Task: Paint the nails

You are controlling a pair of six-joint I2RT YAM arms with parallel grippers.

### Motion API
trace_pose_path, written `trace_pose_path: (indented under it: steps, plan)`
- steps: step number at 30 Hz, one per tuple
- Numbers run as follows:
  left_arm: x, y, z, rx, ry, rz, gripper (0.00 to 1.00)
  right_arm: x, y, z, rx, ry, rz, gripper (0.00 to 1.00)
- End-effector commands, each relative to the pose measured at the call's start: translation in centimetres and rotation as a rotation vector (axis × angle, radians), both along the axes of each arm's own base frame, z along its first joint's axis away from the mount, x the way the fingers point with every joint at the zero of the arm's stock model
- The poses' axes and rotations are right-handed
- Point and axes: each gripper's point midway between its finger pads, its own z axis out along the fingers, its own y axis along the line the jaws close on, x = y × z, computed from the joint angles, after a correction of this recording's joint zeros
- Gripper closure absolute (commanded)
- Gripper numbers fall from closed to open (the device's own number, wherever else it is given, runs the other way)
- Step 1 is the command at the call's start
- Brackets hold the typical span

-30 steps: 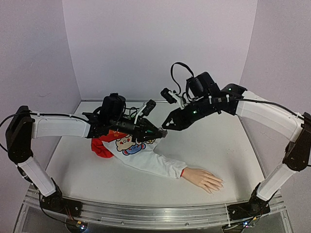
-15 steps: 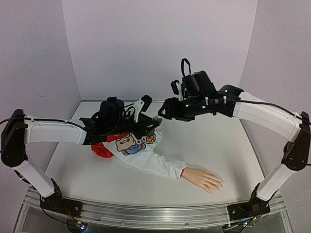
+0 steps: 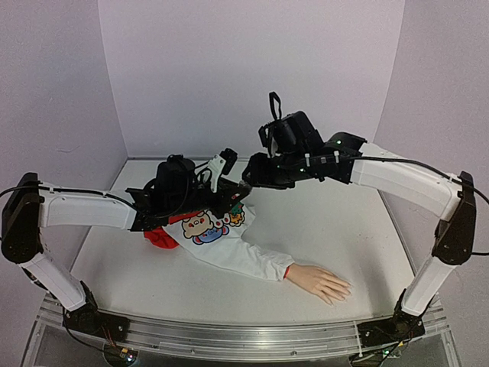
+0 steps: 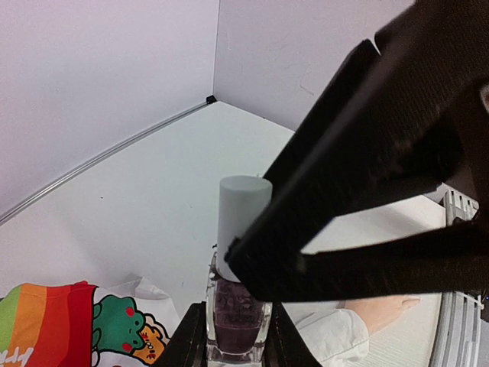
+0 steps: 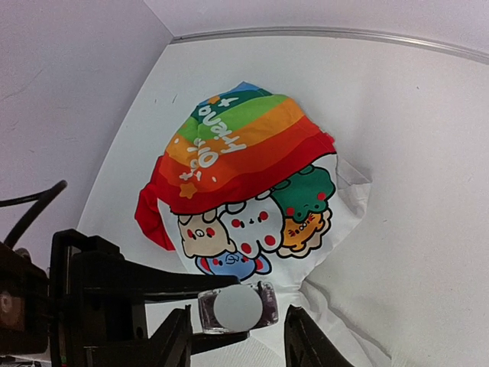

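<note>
**Right gripper poised at the cap, left gripper holding the bottle**

The right gripper (image 5: 238, 310) reaches in from the right to the bottle (image 4: 238, 313) with its jaws apart. In the right wrist view a finger stands on either side of the grey cap (image 4: 243, 214), with a gap showing on both sides, so nothing is gripped yet. The left gripper (image 3: 243, 201) is clamped on the glass body of that bottle and holds it up off the table (image 3: 344, 222).

The coming move turns on one relation. The bottle's long axis is upright, cap on top, and the cap lies between the right gripper's fingertips. That makes the right arm much the nearer to the cap. My judgement is that it only has to close on the cap and twist while the left arm holds the glass steady.

The nails (image 3: 348, 287) are on the mannequin hand (image 3: 321, 281). It lies flat on the table well apart from the bottle, towards the arm bases and to the bottle's right. Its fingers point away from the bottle. The nails are too small here to tell apart.

The white printed garment (image 3: 229, 252) runs from under the bottle to the mannequin hand's wrist.

Count: two grippers, one bottle, one cap, one garment, and one mannequin hand with five fingers.
</note>
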Motion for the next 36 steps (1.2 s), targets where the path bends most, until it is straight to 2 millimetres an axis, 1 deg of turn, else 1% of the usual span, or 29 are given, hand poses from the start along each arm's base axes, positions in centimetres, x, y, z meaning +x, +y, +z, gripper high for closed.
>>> trace_pose_path:
  steps: [1,6,12,14,16,18,19,20,22,23,24,25,26,28,30,32,33,34,36]
  plan:
    - [-0.5,0.2,3.3,-0.074,-0.065,-0.003,1.00,1.2,-0.1,1.7,-0.008,-0.059,-0.038,0.57]
    - [-0.7,0.2,3.4,-0.078,-0.065,-0.006,1.00,1.3,0.4,1.5,-0.013,-0.053,-0.022,0.66]
    - [-0.8,0.4,4.0,-0.097,-0.068,-0.002,1.00,0.9,0.8,1.3,-0.018,-0.047,0.013,0.88]
    - [-1.0,0.5,4.3,-0.104,-0.065,-0.007,1.00,0.7,0.7,1.3,-0.023,-0.052,0.033,0.92]
    - [-1.5,0.3,4.6,-0.117,-0.059,-0.038,1.00,0.0,1.1,1.6,-0.024,-0.064,0.095,0.96]
    - [-2.9,-0.1,5.0,-0.131,-0.048,-0.121,1.00,-1.2,1.8,1.9,-0.027,-0.086,0.210,1.00]
    - [-4.6,-0.5,5.4,-0.142,-0.041,-0.218,1.00,-2.1,2.3,2.2,-0.024,-0.106,0.292,1.00]
    - [-6.1,-0.6,5.9,-0.155,-0.030,-0.308,1.00,-3.7,2.9,2.5,-0.016,-0.131,0.420,1.00]
    - [-9.5,-0.4,7.0,-0.193,0.009,-0.514,1.00,-8.6,3.8,3.6,0.049,-0.186,0.748,1.00]
    - [-11.0,-0.2,7.7,-0.210,0.034,-0.612,1.00,-10.8,3.7,4.0,0.078,-0.227,0.887,1.00]
    - [-12.6,0.0,8.1,-0.220,0.062,-0.705,1.00,-12.5,3.5,4.5,0.109,-0.262,0.991,1.00]
    - [-14.0,0.3,8.5,-0.226,0.093,-0.789,1.00,-13.9,3.2,5.2,0.142,-0.293,1.071,1.00]
    - [-14.9,0.6,8.7,-0.232,0.126,-0.848,1.00,-14.7,3.0,5.9,0.167,-0.314,1.113,1.00]
    - [-15.8,0.9,9.2,-0.238,0.152,-0.898,1.00,-15.6,2.7,6.8,0.193,-0.314,1.162,1.00]
    - [-15.7,1.1,9.6,-0.238,0.137,-0.882,1.00,-15.7,2.6,7.0,0.189,-0.314,1.167,1.00]
    - [-14.3,1.1,9.4,-0.213,0.082,-0.774,1.00,-15.1,2.5,6.9,0.163,-0.321,1.128,1.00]
    - [-13.3,1.1,9.2,-0.198,0.057,-0.703,1.00,-14.5,2.4,6.8,0.142,-0.328,1.085,0.95]
    - [-12.0,1.1,9.0,-0.183,0.029,-0.620,1.00,-13.5,2.3,6.7,0.117,-0.328,1.019,0.85]
    - [-8.8,1.6,8.5,-0.156,-0.028,-0.418,1.00,-10.2,2.1,6.8,0.067,-0.321,0.807,0.56]
